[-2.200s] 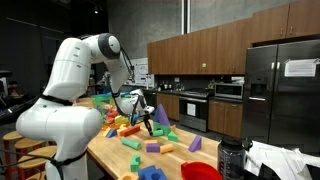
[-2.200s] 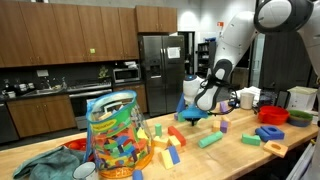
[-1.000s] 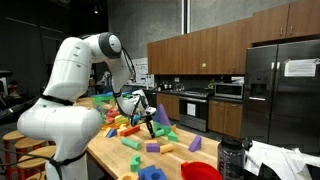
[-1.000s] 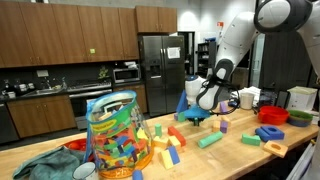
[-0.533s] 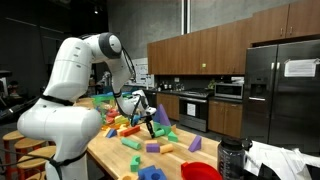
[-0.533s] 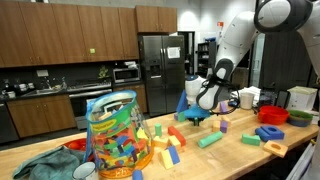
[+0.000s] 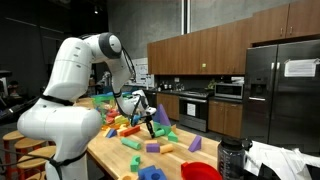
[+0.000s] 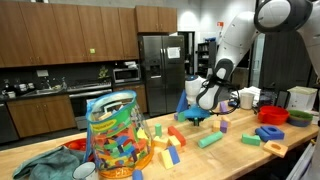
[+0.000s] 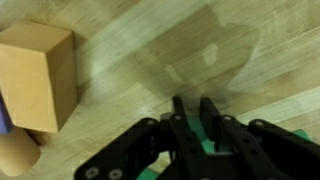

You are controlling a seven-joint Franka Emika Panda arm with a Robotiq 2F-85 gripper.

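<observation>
Item: gripper (image 9: 192, 105), black, two-fingered, entering the wrist view from 6 o'clock and pointing down at a wooden counter (image 9: 200, 50). Fingers drawn close together with only a narrow gap between the tips. A green piece (image 9: 207, 149) shows through the linkage just behind the tips, but whether it is pinched cannot be told. Tips low over bare wood (their shadow falls at 12 o'clock). Tan block (image 9: 38, 75) at 10 o'clock of the tips, apart from them, lying flat, with a purple sliver (image 9: 4, 124) at its lower left edge. In both exterior views the gripper (image 8: 191, 112) (image 7: 151, 126) hangs from the white arm (image 7: 70, 80) just above a scatter of coloured blocks, and a green block lies right beside its fingertips. Outward in an exterior view: long green block (image 8: 209, 140) at 5 o'clock, near; red bowl (image 8: 273, 117) at 3 o'clock, well apart; clear tub of blocks (image 8: 112, 135) at 8 o'clock, well apart, near the counter's end; teal cloth (image 8: 40, 163) beyond it at 8 o'clock. In an exterior view: purple wedge (image 7: 195, 144) at 4 o'clock and green block (image 7: 131, 142) at 7 o'clock, both near. Background: steel fridge (image 8: 160, 65) and dark wood cabinets (image 8: 60, 35).
</observation>
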